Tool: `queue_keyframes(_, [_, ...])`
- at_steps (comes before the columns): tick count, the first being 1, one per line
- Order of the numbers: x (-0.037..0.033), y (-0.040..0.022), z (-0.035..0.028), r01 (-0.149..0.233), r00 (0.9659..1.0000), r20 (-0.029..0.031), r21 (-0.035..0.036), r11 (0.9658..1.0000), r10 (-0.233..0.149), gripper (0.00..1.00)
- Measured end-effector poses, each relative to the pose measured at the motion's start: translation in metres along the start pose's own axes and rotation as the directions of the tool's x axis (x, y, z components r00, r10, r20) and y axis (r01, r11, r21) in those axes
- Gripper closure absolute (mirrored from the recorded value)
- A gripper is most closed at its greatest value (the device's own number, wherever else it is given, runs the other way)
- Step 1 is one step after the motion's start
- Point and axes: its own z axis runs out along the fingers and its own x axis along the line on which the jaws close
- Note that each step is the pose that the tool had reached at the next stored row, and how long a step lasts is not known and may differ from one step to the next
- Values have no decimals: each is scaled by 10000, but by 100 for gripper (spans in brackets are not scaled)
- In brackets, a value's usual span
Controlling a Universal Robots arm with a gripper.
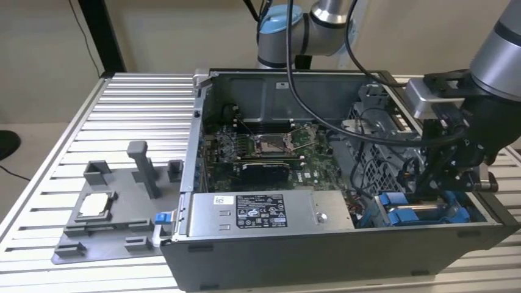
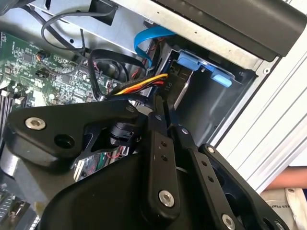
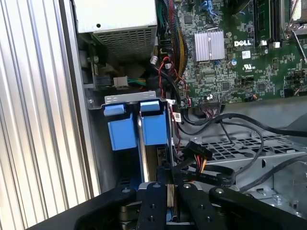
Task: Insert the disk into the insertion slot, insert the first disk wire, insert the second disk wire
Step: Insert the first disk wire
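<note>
The disk (image 1: 404, 210) sits upright in its bay at the case's front corner on the exterior view's right, and its blue carrier (image 3: 154, 122) shows in both wrist views (image 2: 199, 62). My gripper (image 1: 440, 189) hangs just above it inside the case. The fingers are pressed together (image 3: 169, 173), their tips (image 2: 159, 101) right beside a black connector (image 3: 194, 153) on yellow, orange and red wires (image 2: 144, 85). I see nothing clearly between the fingers. A flat blue cable (image 2: 144, 38) curves behind the bay.
The open computer case (image 1: 326, 256) lies on a ribbed metal table (image 1: 122, 122). A grey labelled power-supply box (image 1: 269, 210) lies beside the bay, with the motherboard (image 1: 260, 146) behind it. Black cables (image 3: 240, 122) loop nearby. A grey fixture tray (image 1: 106, 207) lies outside the case.
</note>
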Motion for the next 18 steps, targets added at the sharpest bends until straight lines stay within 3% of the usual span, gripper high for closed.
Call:
queue_keyframes(11, [1, 1, 19, 15, 10000, 10, 3, 10000, -15, 100])
queue_keyframes(15, [-4, -6, -130, 16, 10000, 8, 2, 10000, -16, 100])
queue_keyframes(18, [-5, -6, -148, 16, 10000, 12, 1, 10000, -16, 100])
